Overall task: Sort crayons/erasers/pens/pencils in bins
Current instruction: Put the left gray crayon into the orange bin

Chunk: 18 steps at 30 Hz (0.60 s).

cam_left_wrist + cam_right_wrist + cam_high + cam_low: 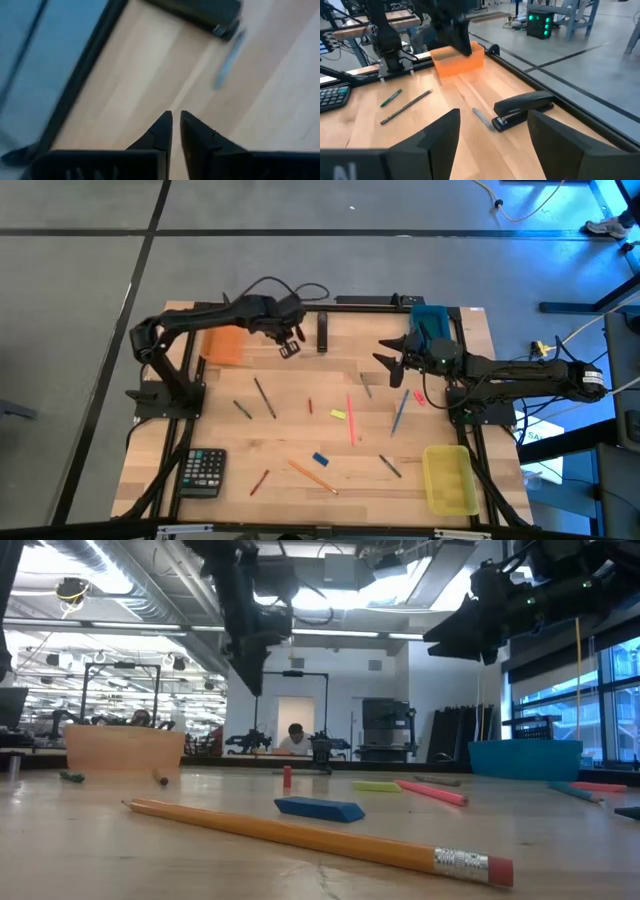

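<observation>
Left gripper (291, 343) nearly closed, empty

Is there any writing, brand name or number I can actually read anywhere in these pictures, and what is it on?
No text here can be read.
Calculator: its keys surely carry figures, but they are too small to read.
Stapler-like black bar: no legible label.
Orange bin, teal bin, yellow bin: no markings visible.
Pencil: no legible print on its side.

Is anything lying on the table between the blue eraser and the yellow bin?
Yes: a dark pencil lies on the table between the blue eraser and the yellow bin. It is flat and could be passed over.
</observation>
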Each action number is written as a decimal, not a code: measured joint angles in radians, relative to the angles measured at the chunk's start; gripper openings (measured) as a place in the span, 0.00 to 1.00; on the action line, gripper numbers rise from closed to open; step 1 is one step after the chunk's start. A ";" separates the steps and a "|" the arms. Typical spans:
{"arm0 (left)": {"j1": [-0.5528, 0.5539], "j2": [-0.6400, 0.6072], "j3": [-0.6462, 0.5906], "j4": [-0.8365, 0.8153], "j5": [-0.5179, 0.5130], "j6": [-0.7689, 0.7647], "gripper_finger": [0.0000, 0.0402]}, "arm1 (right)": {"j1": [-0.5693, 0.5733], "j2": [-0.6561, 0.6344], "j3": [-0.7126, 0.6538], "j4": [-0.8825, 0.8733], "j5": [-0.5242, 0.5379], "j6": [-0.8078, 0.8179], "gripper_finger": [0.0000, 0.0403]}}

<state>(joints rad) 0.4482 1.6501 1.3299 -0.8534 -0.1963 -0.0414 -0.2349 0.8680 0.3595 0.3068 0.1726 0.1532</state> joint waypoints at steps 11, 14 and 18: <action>0.024 0.170 -0.170 0.469 0.238 0.076 0.25 | 0.002 0.000 0.000 0.010 0.002 0.023 0.59; 0.025 0.237 -0.157 0.469 0.264 0.099 0.31 | 0.002 0.000 0.000 0.010 0.002 0.024 0.59; 0.025 0.295 -0.149 0.471 0.262 0.125 0.35 | 0.002 0.000 0.000 -0.009 0.002 0.027 0.59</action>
<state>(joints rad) 0.4728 1.9447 1.1812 -0.3820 0.0654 0.0832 -0.2329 0.8680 0.3595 0.2974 0.1741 0.1802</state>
